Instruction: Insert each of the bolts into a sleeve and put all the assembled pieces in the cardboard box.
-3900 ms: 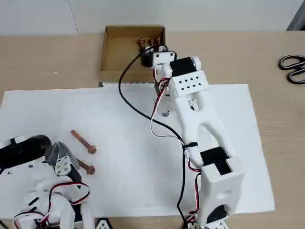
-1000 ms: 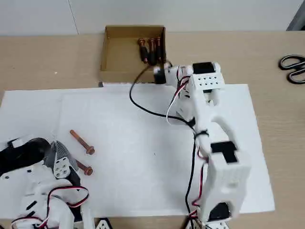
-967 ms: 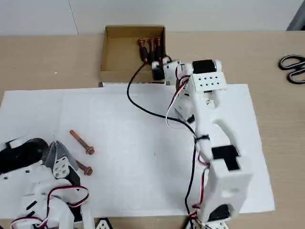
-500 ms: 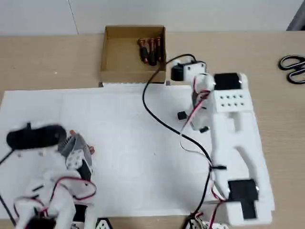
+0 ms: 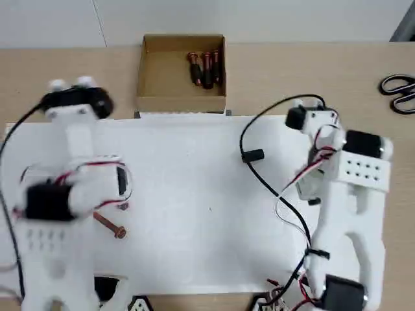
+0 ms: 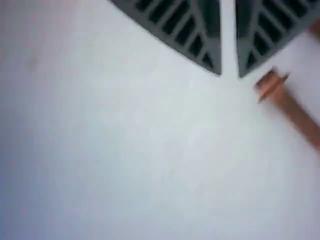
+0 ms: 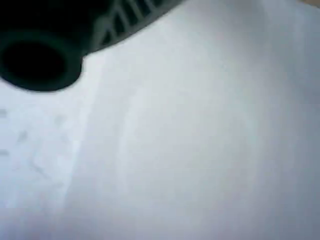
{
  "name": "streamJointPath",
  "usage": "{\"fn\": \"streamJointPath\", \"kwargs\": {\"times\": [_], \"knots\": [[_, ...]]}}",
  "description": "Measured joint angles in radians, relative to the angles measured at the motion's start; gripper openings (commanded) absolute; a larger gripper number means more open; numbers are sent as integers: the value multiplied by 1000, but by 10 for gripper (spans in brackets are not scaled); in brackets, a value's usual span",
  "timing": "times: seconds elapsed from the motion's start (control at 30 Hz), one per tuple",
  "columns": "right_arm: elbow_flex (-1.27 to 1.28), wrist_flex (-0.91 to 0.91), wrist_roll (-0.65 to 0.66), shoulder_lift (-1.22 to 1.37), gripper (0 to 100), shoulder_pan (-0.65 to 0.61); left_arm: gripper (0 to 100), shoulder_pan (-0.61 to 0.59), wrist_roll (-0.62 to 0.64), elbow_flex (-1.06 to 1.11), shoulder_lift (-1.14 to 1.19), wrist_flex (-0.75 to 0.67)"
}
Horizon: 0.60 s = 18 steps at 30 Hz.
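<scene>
- At 12 o'clock on the worktop (image 5: 65,65), the cardboard box (image 5: 162,78) stands open, just beyond the far edge of the white paper sheet (image 5: 194,220).
- Three assembled pieces (image 5: 205,69) lie side by side inside the box against its 3 o'clock wall. Each is a copper-coloured shank with a black sleeve on it.
- One loose sleeve (image 5: 253,155), black, lies on the sheet at 2 o'clock from sheet centre, well apart from the box.
- One loose bolt (image 5: 108,224) lies flat on the sheet at 8 o'clock, partly under the left arm (image 5: 71,162).
- The head of a second bolt (image 5: 123,206) shows at the arm's edge, near the first at its 1 o'clock.
- Left gripper (image 6: 229,70): positioned above the sheet, with a bolt head just beside its tips. The fingers (image 6: 200,35) are practically pressed together with a thin slit between them, gripping nothing.
- Right arm (image 5: 360,172): stands over the sheet's 3 o'clock edge.
- Right gripper (image 7: 135,15): well to the right of the loose sleeve, holding another black sleeve.
- Scissors (image 5: 399,91) lie at the worktop's 2 o'clock edge.
</scene>
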Motion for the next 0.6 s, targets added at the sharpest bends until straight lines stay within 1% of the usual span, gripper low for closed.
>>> {"fn": "streamJointPath", "kwargs": {"times": [0.1, 0.33, 0.53, 0.6], "knots": [[61, -29, 15, -46, 4, 40, 6, 0, -190, -12, 68, 12], [157, -61, 41, -118, 4, 44, 6, 0, -569, -35, 28, 15], [170, -81, 68, -123, 4, 44, 6, 0, -973, -17, -3, 15], [170, -86, 87, -123, 4, 49, 6, -18, -1097, 12, -3, 15]]}}
